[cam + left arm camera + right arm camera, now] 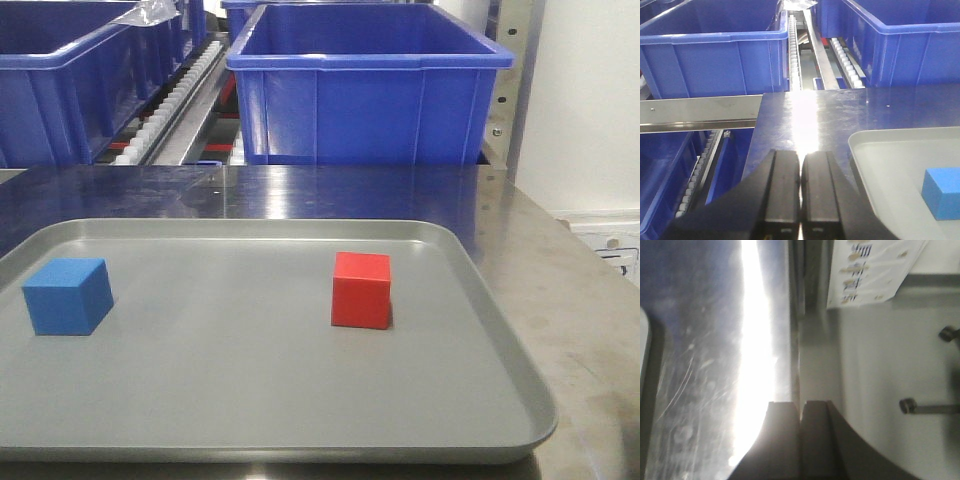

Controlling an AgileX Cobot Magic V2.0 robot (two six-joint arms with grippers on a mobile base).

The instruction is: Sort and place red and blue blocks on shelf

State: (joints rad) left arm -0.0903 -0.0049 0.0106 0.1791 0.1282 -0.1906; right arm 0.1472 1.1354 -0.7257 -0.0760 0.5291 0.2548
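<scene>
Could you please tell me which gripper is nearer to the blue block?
Left. The left gripper sits just left of the tray, the blue block close by. The right gripper is over the table near its right edge, beyond the tray, no block in view.

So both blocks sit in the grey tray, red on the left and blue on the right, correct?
No, the sides are swapped: the front-facing view shows the blue block on the left and the red block on the right, both in the grey tray.
</scene>
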